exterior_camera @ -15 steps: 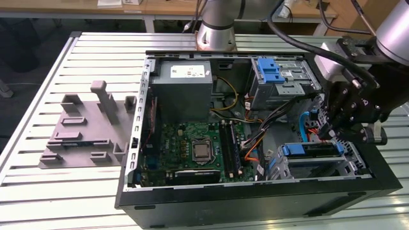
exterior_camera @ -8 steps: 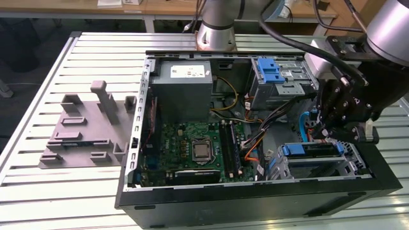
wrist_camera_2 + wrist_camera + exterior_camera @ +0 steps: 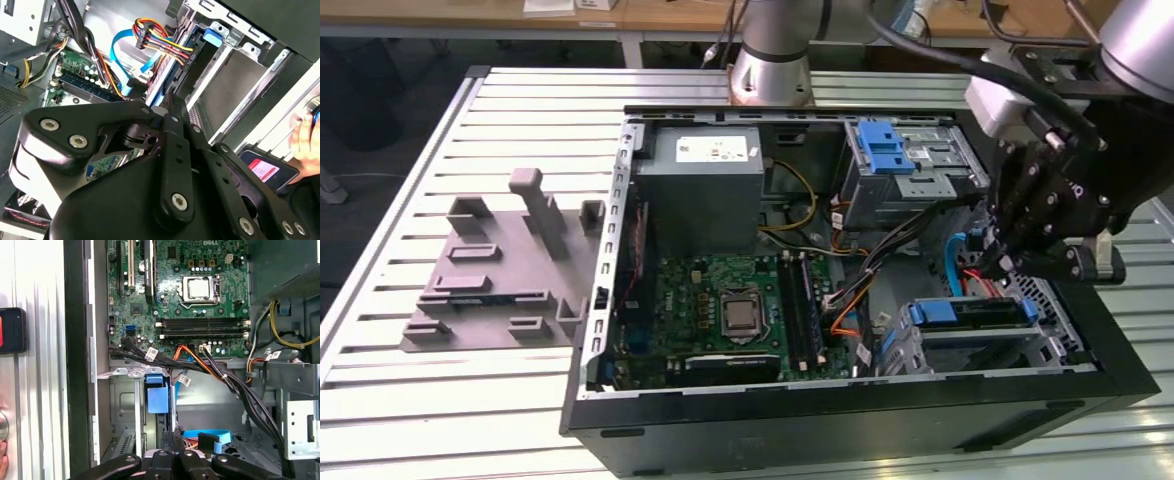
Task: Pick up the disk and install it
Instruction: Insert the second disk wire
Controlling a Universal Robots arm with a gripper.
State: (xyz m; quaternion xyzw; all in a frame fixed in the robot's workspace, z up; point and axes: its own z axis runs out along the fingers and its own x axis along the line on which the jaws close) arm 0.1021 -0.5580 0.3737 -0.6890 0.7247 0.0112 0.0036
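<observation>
the gripper (image 3: 1003, 262) hangs inside the open computer case (image 3: 854, 420), its fingers pressed together and holding nothing. just below it, the disk (image 3: 970, 315) (blue-framed) sits in the drive cage (image 3: 1047, 335) at the case's corner. in the first wrist view the green motherboard (image 3: 200, 285) lies beyond the fingertips (image 3: 172, 452), and a blue cable (image 3: 210, 436) curls just beside them.

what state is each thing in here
computer case: lying on its side, side panel off
disk: in the corner bay, blue carrier showing
gripper: jaws shut, tips at the disk's bay
cpu socket: bare, no cooler
coloured power cable: plug hanging free
</observation>
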